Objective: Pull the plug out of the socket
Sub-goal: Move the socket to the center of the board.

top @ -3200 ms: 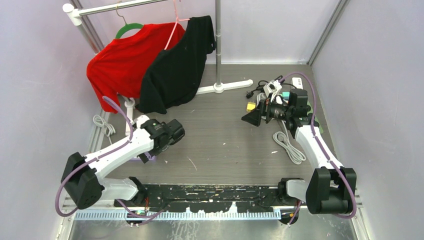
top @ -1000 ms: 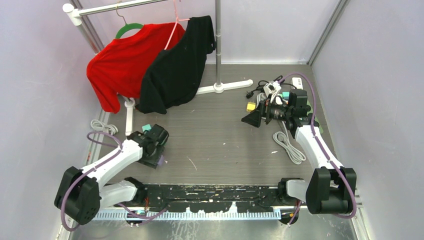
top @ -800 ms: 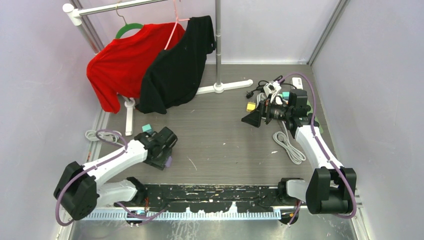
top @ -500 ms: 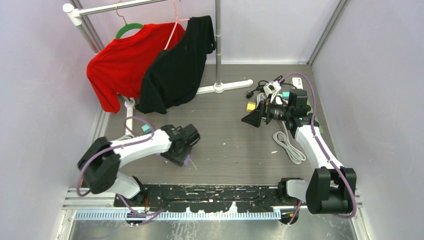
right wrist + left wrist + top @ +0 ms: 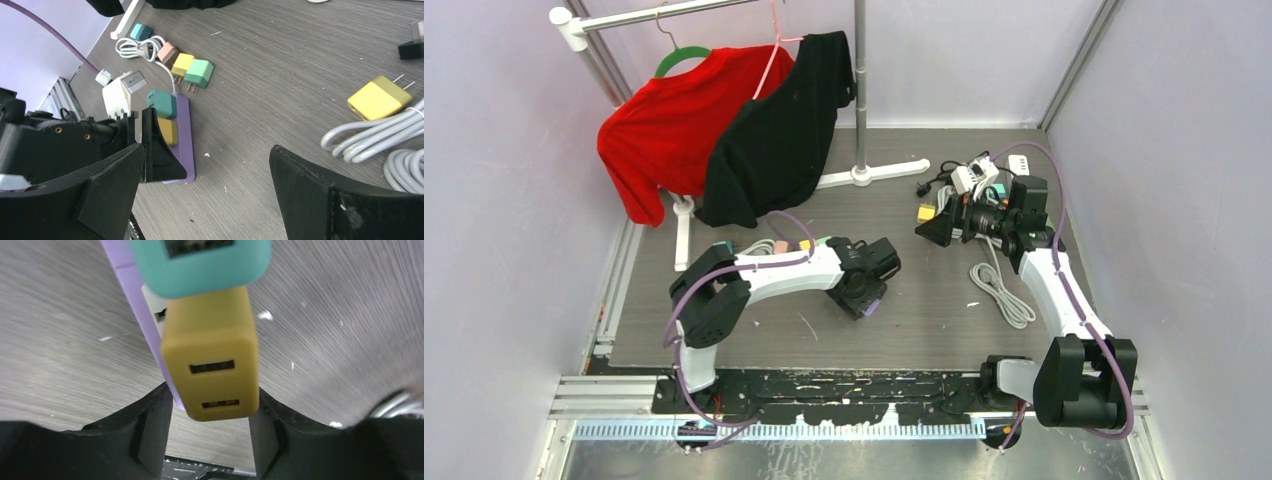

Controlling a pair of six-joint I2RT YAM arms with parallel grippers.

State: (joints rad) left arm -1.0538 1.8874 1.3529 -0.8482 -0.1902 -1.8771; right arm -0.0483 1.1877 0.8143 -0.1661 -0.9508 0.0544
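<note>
One second on: has dragged purple strip [image 5: 184,135] to bench [image 5: 904,330] middle, left hand [image 5: 210,412] letting go of seated mustard plug [image 5: 210,355]; right hand [image 5: 205,155] open.

A: The purple socket strip [image 5: 127,270]?
B: Mostly behind the mustard plug [image 5: 210,365]; it and the teal plug [image 5: 200,265] are cropped at top. Overhead, the left gripper [image 5: 865,295] covers most of it.

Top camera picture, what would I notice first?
Probably the red shirt and black shirt hanging on the rack at the far left. Next, mid-table, the left claw letting go of a mustard-yellow charger plugged into a purple power strip. At the right, the right claw gapes wide open near loose white cables.
</note>
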